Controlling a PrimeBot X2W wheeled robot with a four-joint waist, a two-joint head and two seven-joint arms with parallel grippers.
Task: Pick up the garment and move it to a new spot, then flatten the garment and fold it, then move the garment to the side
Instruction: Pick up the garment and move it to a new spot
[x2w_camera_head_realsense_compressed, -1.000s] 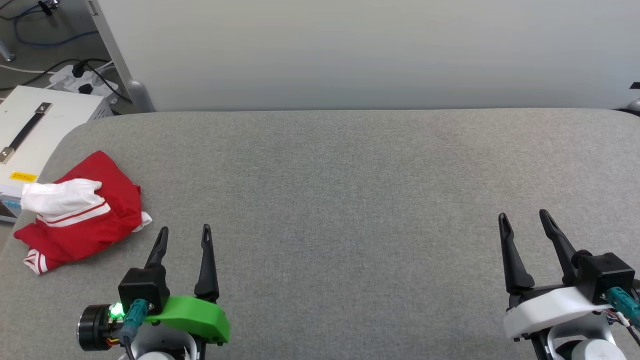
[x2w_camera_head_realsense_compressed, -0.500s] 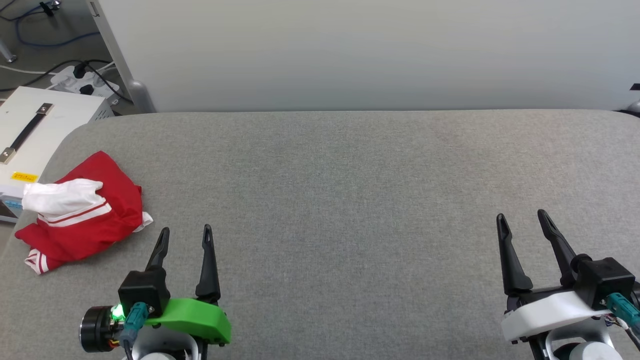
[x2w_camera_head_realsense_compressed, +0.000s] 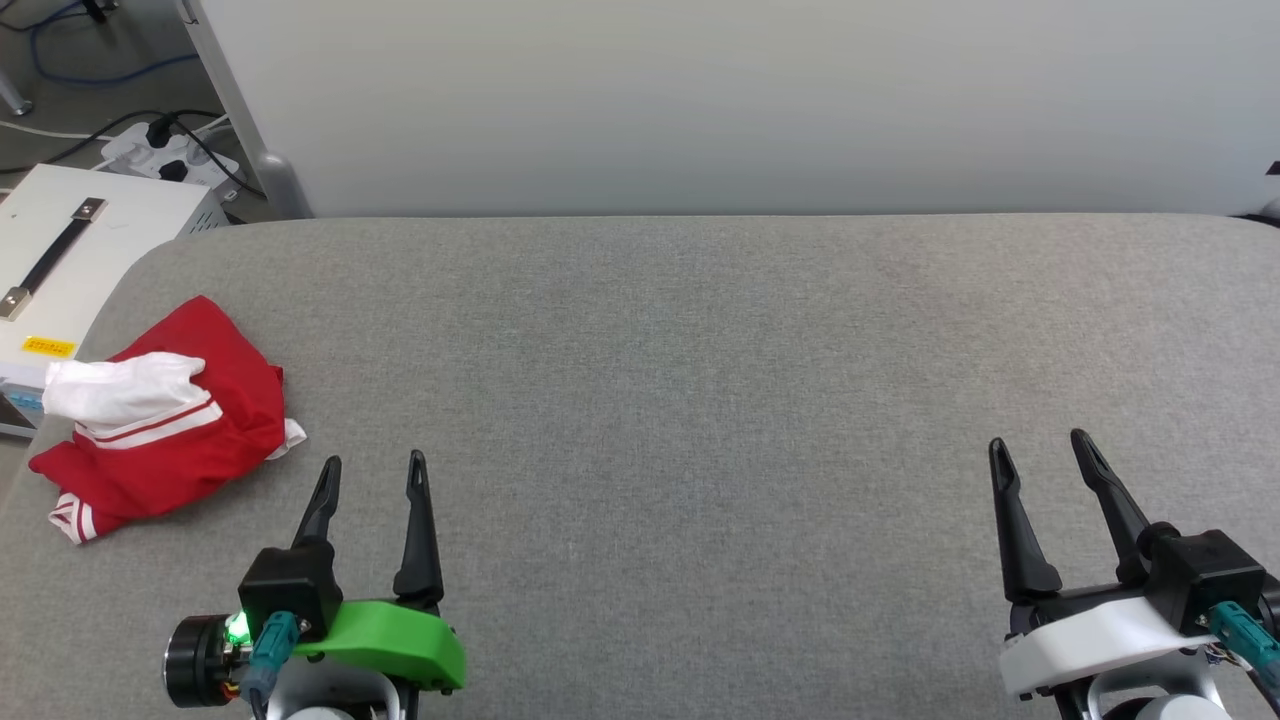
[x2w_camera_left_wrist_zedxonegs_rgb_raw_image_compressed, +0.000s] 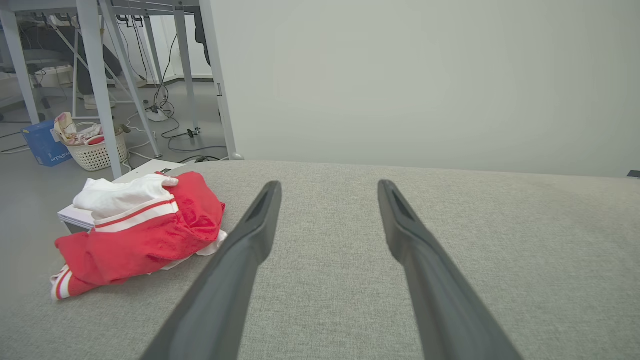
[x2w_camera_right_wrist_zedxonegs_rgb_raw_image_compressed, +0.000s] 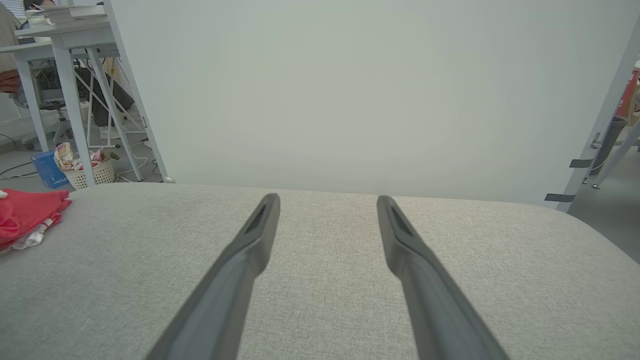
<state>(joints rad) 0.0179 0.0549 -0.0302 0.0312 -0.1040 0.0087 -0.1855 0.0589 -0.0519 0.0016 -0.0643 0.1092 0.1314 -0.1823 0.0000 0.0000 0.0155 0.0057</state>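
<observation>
Jaws gaping empty on our left gripper (x2w_camera_head_realsense_compressed: 373, 460) and our right gripper (x2w_camera_head_realsense_compressed: 1038, 440), we are hovering both above the grey fabric surface (x2w_camera_head_realsense_compressed: 700, 380), crumpled red-and-white jersey (x2w_camera_head_realsense_compressed: 225, 425) lying near the left one, at the surface's left edge.

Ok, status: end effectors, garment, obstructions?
Left end effector open, empty. Right end effector open, empty. Garment crumpled, left edge of grey surface, untouched. Nothing between it and left end effector.
</observation>
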